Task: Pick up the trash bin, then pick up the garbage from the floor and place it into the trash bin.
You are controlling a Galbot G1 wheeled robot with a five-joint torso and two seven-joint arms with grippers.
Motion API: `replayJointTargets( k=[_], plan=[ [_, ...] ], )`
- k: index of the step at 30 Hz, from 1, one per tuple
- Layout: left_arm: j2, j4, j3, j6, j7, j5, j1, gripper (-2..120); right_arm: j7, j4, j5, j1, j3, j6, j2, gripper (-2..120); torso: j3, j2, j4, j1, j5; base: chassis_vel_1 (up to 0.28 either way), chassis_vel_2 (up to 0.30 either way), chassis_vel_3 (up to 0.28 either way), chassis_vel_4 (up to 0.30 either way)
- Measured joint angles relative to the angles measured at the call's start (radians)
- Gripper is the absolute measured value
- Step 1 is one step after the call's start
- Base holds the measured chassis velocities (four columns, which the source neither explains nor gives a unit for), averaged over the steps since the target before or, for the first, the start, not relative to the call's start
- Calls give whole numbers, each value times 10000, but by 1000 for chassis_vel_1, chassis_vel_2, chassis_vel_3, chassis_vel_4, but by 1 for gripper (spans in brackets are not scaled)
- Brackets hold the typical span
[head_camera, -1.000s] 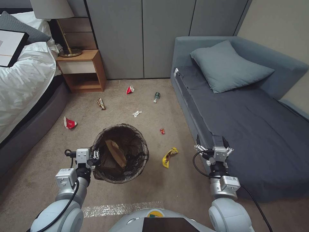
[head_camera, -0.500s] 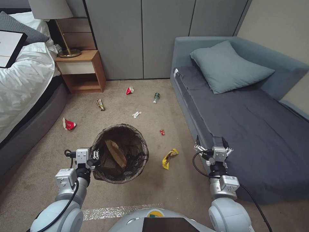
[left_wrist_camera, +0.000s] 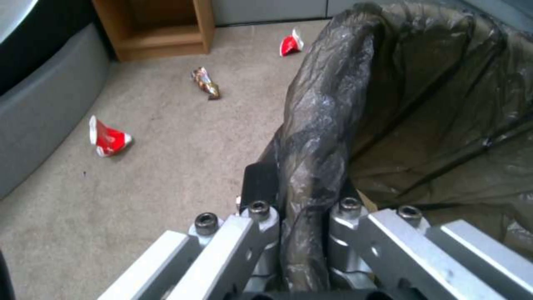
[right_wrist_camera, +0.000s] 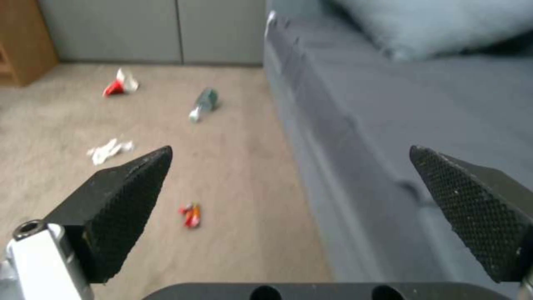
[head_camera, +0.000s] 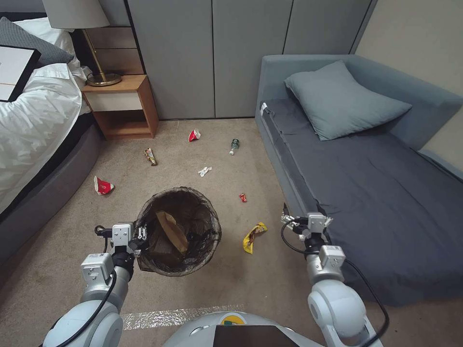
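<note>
Clearly, left gripper (head_camera: pixel 141 237) pinches crinkled bag-lined round trash bin (head_camera: pixel 179 231) rim.

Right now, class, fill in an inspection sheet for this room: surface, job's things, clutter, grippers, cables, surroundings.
Surface: beige carpet floor with a pale tape strip near the robot's base.
Job's things: trash bin, dark-lined, brown paper bag inside; on the floor a yellow wrapper, two red cups, gold wrapper, tissue, bottle, small red scrap.
Clutter: nothing seen beyond the litter.
Grippers: left gripper shut on the bin's rim; right gripper open, empty, beside the sofa's edge.
Cables: black cables loop at both wrists.
Surroundings: bed, nightstand, lamp, grey sofa, pillow.
</note>
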Motion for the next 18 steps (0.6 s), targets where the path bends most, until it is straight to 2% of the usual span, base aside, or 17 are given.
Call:
replayJointTargets(
  k=[5, 13, 18],
  plan=[
    [274, 0, -134, 72, -105, -223, 131, 5, -21, -957, 1050, 746, -316, -672, -296, 100, 0, 0, -1, 0, -1, 0, 0, 0, 0],
    [287, 0, -143, 143, -168, -299, 277, 5, -177, -2501, 1821, 1446, -828, -835, -530, 100, 0, 0, -3, 0, 0, 0, 0, 0, 0],
    [272, 0, -182, 167, -191, -294, 398, 5, 220, -3164, 3419, 2104, -1383, -1565, -552, 100, 0, 0, -2, 0, 0, 0, 0, 0, 0]
  ],
)
